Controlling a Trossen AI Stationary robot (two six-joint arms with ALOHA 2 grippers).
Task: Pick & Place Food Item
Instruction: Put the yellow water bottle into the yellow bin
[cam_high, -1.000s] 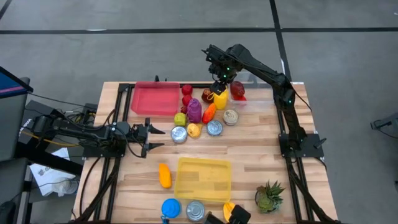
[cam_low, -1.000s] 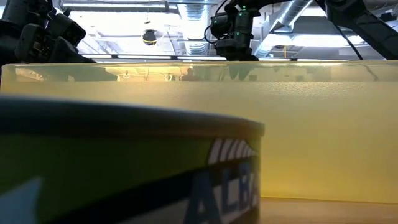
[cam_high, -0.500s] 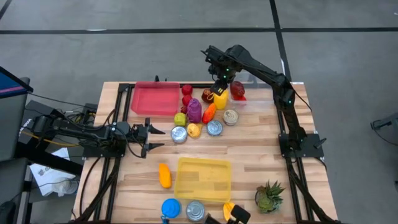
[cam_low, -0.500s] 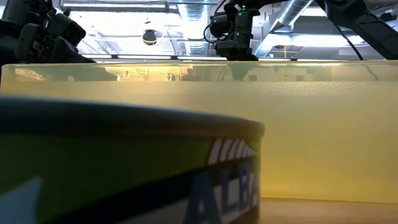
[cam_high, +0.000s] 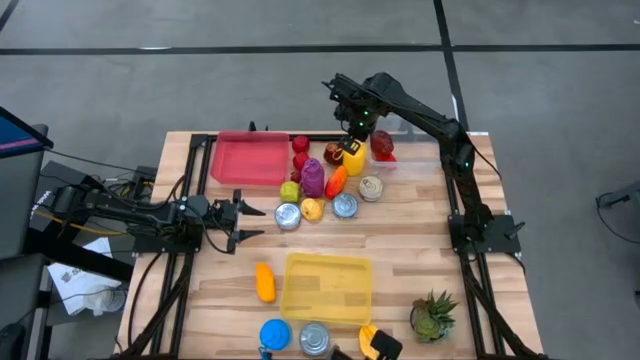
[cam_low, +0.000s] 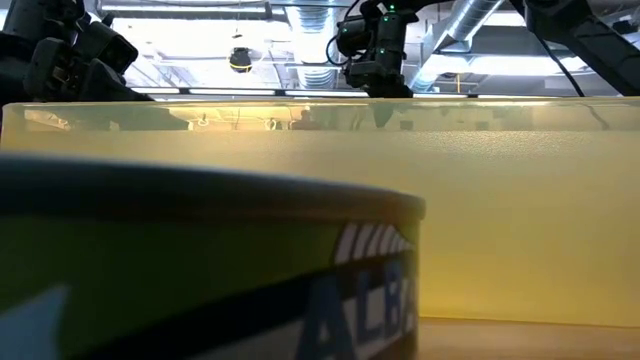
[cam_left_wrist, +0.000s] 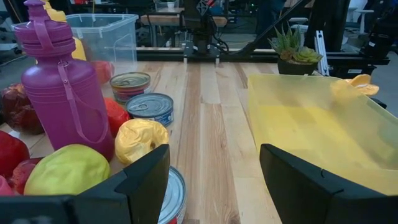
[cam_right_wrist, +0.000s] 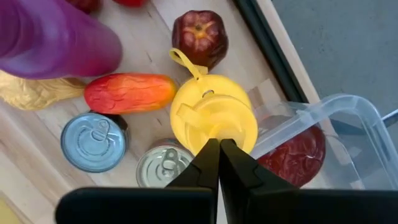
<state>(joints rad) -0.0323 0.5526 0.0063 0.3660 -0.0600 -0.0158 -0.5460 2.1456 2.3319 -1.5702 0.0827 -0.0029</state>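
My right gripper (cam_right_wrist: 219, 146) hangs over the yellow bottle (cam_right_wrist: 213, 119) at the table's far edge, jaws pressed together and holding nothing — I should reopen before descending. The left gripper (cam_left_wrist: 214, 168) waits, jaws spread.

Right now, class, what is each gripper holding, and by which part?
Left gripper: nothing, fingers open. Right gripper: fingers shut over the yellow bottle's lid; a grip cannot be told.

- Right arm reaches up and over the far side of the counter, wrist bent down; right pincer (cam_high: 352, 132) points downward, fingers pressed together.
- Left arm lies low across the left side; left pincer (cam_high: 245, 221) is spread apart, holding nothing.
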